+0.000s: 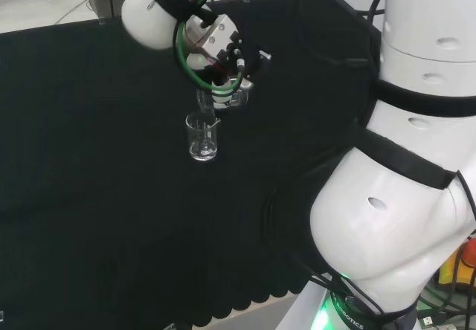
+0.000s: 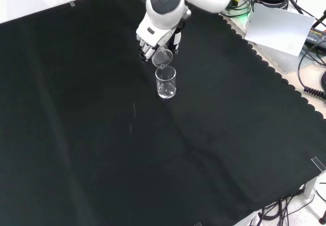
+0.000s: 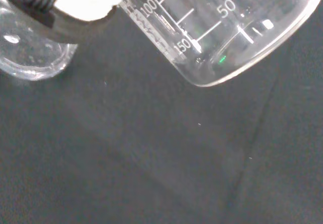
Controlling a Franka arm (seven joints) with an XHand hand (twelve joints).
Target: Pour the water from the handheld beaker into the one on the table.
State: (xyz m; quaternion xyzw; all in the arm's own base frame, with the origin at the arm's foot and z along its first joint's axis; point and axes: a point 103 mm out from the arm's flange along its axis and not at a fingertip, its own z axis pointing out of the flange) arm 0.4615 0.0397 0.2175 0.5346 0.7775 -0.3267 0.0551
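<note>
I have the hand clamped round the tilted beaker at upper centre of the front view, its lip right over the standing beaker on the surface, so I'd tip slowly, keeping the spout inside that rim.

The tilted beaker seen in the wrist view bears white graduation marks on its clear glass wall, with the numbers 50, 100 and 150 readable beside the longer lines. In the head view, white lettering runs round the dark ring at the arm's base, too small to tell.
</note>
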